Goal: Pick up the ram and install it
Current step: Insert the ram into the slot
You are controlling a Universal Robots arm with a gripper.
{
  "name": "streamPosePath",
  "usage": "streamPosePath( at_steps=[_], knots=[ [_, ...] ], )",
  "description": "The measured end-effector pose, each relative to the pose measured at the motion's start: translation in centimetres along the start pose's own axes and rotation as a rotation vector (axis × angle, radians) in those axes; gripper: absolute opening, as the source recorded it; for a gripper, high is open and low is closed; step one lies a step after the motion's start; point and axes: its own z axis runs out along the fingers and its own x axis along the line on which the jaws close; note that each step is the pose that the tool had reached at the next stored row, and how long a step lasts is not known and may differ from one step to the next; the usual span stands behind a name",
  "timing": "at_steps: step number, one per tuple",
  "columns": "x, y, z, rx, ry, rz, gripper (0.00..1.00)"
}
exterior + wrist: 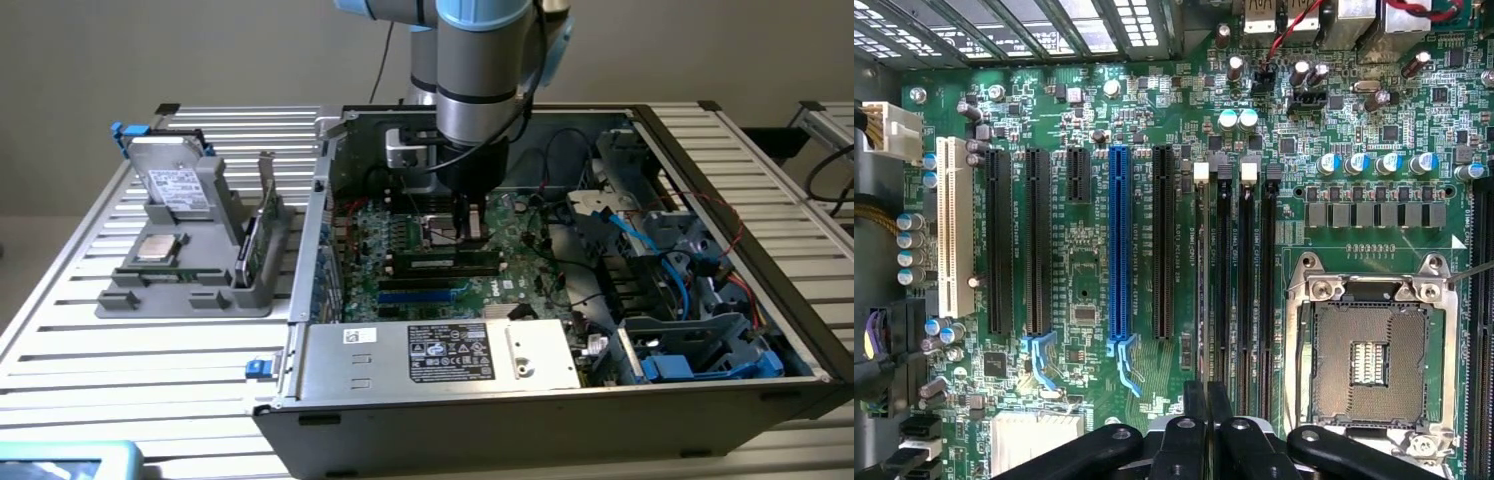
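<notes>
Pressed together and pinching nothing visible, the hand [466, 238] is held over the green motherboard [1084, 250] inside the open computer case [534, 430]. At its 6 o'clock the ram [447, 262] appears seated among the black memory slots [441, 272], pale label showing. Print on the white power-supply label [451, 352] cannot be read. The case and, at 9 o'clock, a grey plastic holder [174, 285] are carried by a slatted metal bench [80, 340].

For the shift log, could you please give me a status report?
Gripper shut, low over the green motherboard. Thin green ram stick with white label stands just beneath it; grip unclear. Black cables lie aside.
</notes>
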Motion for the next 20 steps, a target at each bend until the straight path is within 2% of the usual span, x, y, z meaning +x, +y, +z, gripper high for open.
streamPosePath(
  at_steps=[3,4,6,7,11,16,20],
  knots=[
    [0.0,0.00,0.00,0.0003,-0.0002,0.000,0.14],
    [0.0,0.00,0.00,0.0004,-0.0002,0.000,0.20],
    [0.0,0.00,-0.01,0.0005,-0.0001,0.000,0.20],
    [0.0,0.00,-0.07,0.0004,0.0001,0.000,0.27],
    [0.0,-0.16,-0.54,0.0005,0.0001,0.000,0.27],
    [0.1,-0.99,-1.24,-0.0002,-0.0001,0.000,0.27],
    [0.2,-1.87,-1.93,-0.0054,0.0002,0.000,0.27]
  ],
)
